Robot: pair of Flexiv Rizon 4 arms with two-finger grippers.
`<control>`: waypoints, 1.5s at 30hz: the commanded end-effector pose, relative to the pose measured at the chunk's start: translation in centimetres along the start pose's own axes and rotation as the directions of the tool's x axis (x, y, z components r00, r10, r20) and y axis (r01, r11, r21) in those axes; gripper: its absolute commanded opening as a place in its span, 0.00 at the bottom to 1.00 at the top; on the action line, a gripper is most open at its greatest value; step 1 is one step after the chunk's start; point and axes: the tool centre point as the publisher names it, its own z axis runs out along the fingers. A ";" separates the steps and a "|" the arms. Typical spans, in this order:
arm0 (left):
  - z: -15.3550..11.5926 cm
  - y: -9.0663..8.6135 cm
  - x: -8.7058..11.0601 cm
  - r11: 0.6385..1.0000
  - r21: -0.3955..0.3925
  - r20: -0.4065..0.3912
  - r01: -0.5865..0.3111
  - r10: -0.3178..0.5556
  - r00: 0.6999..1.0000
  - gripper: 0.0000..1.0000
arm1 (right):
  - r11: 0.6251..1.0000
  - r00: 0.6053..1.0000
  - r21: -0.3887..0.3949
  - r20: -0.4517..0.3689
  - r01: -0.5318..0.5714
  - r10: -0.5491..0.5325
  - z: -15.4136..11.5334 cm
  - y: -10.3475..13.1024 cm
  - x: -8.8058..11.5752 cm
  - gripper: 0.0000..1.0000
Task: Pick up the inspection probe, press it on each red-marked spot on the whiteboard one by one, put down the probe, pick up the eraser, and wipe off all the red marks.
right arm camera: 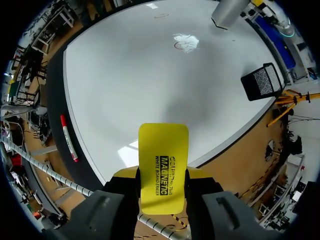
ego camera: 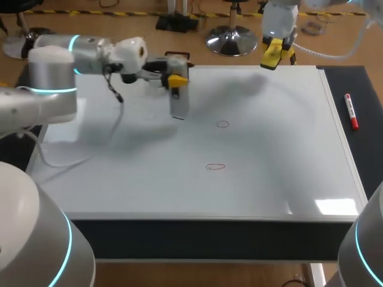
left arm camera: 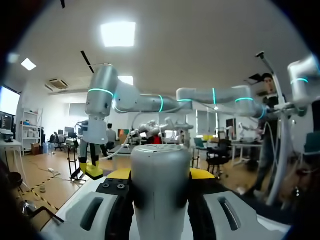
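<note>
My left gripper (ego camera: 175,79) is shut on the grey inspection probe (ego camera: 179,103), which hangs upright over the far left part of the whiteboard (ego camera: 269,149). In the left wrist view the probe (left arm camera: 160,195) fills the gap between the fingers of the left gripper (left arm camera: 161,175). Two red marks, one further back (ego camera: 222,124) and one nearer (ego camera: 215,167), lie mid-board, to the right of the probe. My right gripper (ego camera: 276,54) is shut on the yellow eraser (ego camera: 272,55), raised above the board's far edge. The right wrist view has the eraser (right arm camera: 163,170) between the right gripper's (right arm camera: 162,176) fingers, high over the board.
A red marker (ego camera: 350,111) lies on the dark strip right of the whiteboard, also in the right wrist view as the marker (right arm camera: 69,137). From there the probe (right arm camera: 227,12) and a red mark (right arm camera: 182,45) show far ahead.
</note>
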 end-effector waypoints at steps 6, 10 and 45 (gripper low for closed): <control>5.3 1.1 -1.7 1.000 0.022 -0.151 0.007 -0.004 0.989 0.00 | 1.000 1.000 -0.001 -0.004 0.002 -0.002 -0.1 -0.1 0.0 0.00; 6.9 1.7 -1.8 1.000 0.021 -0.185 0.013 -0.008 0.983 0.00 | 1.000 1.000 -0.001 -0.004 0.002 -0.002 -0.1 -0.1 0.0 0.00; 11.1 6.8 -4.3 0.999 -0.015 -0.279 0.049 -0.052 0.959 0.00 | 1.000 1.000 -0.001 -0.004 0.002 -0.002 -0.1 -0.1 0.0 0.00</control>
